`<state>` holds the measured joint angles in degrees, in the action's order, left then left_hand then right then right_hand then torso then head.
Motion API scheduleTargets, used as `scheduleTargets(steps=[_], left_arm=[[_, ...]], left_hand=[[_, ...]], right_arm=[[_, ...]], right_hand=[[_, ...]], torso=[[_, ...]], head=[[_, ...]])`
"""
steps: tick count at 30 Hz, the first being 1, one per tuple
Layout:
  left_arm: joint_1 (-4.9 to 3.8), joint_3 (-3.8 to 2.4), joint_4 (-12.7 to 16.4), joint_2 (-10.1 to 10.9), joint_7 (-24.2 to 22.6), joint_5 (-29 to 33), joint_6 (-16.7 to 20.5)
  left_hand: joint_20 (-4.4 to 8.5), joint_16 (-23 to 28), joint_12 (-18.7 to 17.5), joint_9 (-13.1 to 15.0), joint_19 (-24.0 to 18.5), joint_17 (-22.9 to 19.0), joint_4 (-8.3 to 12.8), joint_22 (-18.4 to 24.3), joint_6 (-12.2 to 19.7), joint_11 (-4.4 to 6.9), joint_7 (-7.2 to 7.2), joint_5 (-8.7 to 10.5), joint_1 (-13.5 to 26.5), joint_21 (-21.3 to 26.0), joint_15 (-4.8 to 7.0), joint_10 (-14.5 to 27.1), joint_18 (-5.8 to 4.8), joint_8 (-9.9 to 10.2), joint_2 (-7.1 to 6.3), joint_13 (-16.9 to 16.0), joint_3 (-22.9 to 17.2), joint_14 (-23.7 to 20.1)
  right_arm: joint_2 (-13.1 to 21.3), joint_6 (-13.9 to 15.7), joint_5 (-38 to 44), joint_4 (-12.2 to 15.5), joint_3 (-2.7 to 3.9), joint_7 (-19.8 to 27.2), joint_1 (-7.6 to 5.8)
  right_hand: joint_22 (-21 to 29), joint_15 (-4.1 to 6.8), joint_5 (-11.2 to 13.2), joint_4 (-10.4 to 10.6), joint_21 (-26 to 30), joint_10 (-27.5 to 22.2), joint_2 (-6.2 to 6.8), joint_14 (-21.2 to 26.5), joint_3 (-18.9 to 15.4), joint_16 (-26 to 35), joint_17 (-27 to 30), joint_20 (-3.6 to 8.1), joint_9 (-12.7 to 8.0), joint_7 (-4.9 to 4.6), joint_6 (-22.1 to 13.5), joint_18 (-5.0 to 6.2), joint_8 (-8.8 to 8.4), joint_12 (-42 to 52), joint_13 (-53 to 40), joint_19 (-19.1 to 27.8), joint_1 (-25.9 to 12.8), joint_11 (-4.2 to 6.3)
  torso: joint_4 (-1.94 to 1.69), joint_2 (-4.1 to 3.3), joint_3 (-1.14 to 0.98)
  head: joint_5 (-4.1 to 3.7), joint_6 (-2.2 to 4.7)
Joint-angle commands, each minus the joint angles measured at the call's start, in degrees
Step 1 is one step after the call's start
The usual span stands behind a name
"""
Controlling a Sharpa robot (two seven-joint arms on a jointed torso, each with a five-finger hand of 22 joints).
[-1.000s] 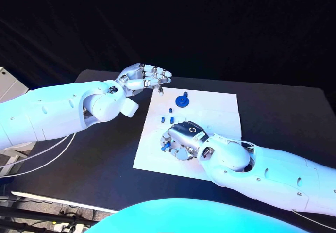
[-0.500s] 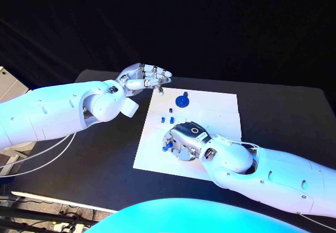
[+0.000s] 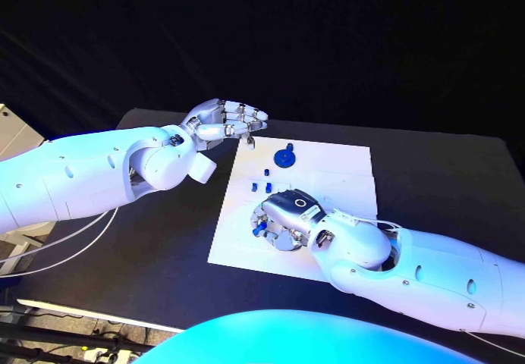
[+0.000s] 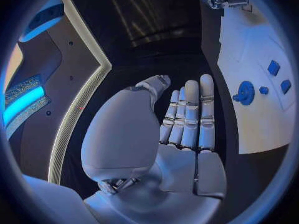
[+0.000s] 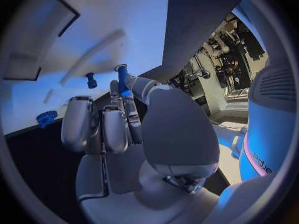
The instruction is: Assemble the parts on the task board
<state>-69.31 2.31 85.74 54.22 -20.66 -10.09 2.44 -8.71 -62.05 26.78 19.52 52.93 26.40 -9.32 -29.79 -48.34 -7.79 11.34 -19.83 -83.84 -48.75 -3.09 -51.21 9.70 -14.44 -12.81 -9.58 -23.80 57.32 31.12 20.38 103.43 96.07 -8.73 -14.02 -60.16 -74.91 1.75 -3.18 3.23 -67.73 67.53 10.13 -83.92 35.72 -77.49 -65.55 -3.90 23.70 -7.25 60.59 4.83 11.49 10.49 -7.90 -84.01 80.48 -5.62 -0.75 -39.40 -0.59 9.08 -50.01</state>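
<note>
Almost nothing has moved since the earlier frames: the right robot hand (image 3: 287, 218) stays well above the near part of the white task board (image 3: 339, 163), only shifting a little. It pinches a small blue peg (image 5: 122, 79) between thumb and finger, the peg's long axis pointing away from the palm toward the board; I think its tip is not yet seated. Other small blue parts (image 3: 262, 185) lie just beyond this hand. The left robot hand (image 3: 227, 121) hovers part open and empty at the board's far corner, near the round blue wheel-shaped part (image 3: 285, 157).
</note>
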Motion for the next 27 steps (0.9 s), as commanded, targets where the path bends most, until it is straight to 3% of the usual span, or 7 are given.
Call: scheduleTargets(steps=[1, 14, 16, 20, 27], left_arm=[[-0.02, -0.03, 0.1, -0.1, -0.3, 0.4, -0.7], [-0.02, -0.03, 0.2, -0.1, -0.1, 0.4, -0.7], [-0.02, -0.03, 0.2, -0.1, -0.1, 0.4, -0.7], [-0.02, -0.03, 0.2, 0.0, -0.1, 0.4, -0.8], [-0.02, -0.03, 0.2, 0.0, -0.1, 0.4, -0.7]], left_hand=[[0.05, 0.3, -0.3, 0.1, 0.5, -0.1, 0.2, 0.1, -0.3, 0.08, -0.08, 0.36, 0.0, 0.3, -0.31, -0.4, 0.85, -0.4, 0.38, 0.1, 0.1, 0.1], [0.08, 0.3, -0.3, 0.1, 0.5, -0.1, 0.3, 0.1, -0.3, 0.09, -0.10, 0.37, -0.1, 0.3, -0.29, -0.5, 0.85, -0.4, 0.49, 0.1, 0.1, 0.1], [0.08, 0.3, -0.3, 0.1, 0.5, -0.1, 0.3, 0.1, -0.3, 0.09, -0.10, 0.37, -0.1, 0.3, -0.29, -0.5, 0.85, -0.4, 0.49, 0.1, 0.1, 0.1], [0.08, 0.3, -0.3, 0.1, 0.5, -0.1, 0.3, 0.1, -0.3, 0.09, -0.10, 0.37, -0.1, 0.3, -0.29, -0.5, 0.85, -0.4, 0.49, 0.1, 0.1, 0.1], [0.08, 0.3, -0.3, 0.1, 0.5, -0.1, 0.3, 0.1, -0.3, 0.09, -0.10, 0.37, -0.1, 0.3, -0.29, -0.5, 0.85, -0.4, 0.49, 0.1, 0.1, 0.1]], right_arm=[[-0.4, -1.1, 0.2, -0.2, 0.01, 0.1, -0.16], [-1.6, -2.4, 0.1, -0.7, -0.03, -0.8, -0.41], [-1.7, -2.9, 0.5, -0.7, -0.04, -1.3, -0.45], [-1.4, -2.4, 1.5, -0.6, -0.06, -2.1, -0.47], [-1.0, -0.8, 2.4, -0.2, -0.07, -2.7, -0.47]], right_hand=[[-5.3, -0.44, -0.2, -1.2, 0.4, 1.5, 0.81, -1.5, 0.8, -0.2, 0.0, -0.01, -0.2, -0.07, -0.7, -0.86, -0.50, -0.8, 0.3, -1.9, -1.2, 2.14], [-4.6, -0.88, -0.2, -0.8, 2.2, -0.5, 2.25, -1.6, 0.2, -0.6, -0.6, -0.38, -0.2, -0.09, -1.9, -0.57, -1.25, -2.6, 0.5, -1.4, -3.2, 1.66], [-4.7, -0.75, -0.2, -1.0, 2.0, 0.5, 1.81, -1.6, 0.5, -0.7, -0.7, -0.39, -0.1, 0.03, -1.5, -0.57, -1.04, -2.1, 0.2, -1.4, -2.9, 1.91], [-5.4, 0.47, -0.2, -3.5, 0.7, 4.9, -0.21, -1.6, 1.3, -0.7, -0.7, 0.42, 0.9, 0.85, 1.6, -0.69, 0.66, 0.3, -1.9, -1.8, -0.3, 3.41], [-5.9, 0.77, -0.2, -4.7, -0.3, 5.8, -0.60, -1.5, 2.0, -0.6, -0.7, 0.74, 1.3, 1.03, 2.3, -0.90, 1.03, 1.2, -3.1, -2.0, -0.1, 3.68]], torso=[[0.01, 0.04, 0.00], [-0.01, 0.03, 0.00], [-0.01, 0.03, -0.01], [0.02, 0.02, -0.03], [0.06, 0.03, -0.10]], head=[[-0.01, 0.01], [-0.07, 0.01], [-0.12, 0.01], [-0.05, 0.01], [0.01, 0.01]])
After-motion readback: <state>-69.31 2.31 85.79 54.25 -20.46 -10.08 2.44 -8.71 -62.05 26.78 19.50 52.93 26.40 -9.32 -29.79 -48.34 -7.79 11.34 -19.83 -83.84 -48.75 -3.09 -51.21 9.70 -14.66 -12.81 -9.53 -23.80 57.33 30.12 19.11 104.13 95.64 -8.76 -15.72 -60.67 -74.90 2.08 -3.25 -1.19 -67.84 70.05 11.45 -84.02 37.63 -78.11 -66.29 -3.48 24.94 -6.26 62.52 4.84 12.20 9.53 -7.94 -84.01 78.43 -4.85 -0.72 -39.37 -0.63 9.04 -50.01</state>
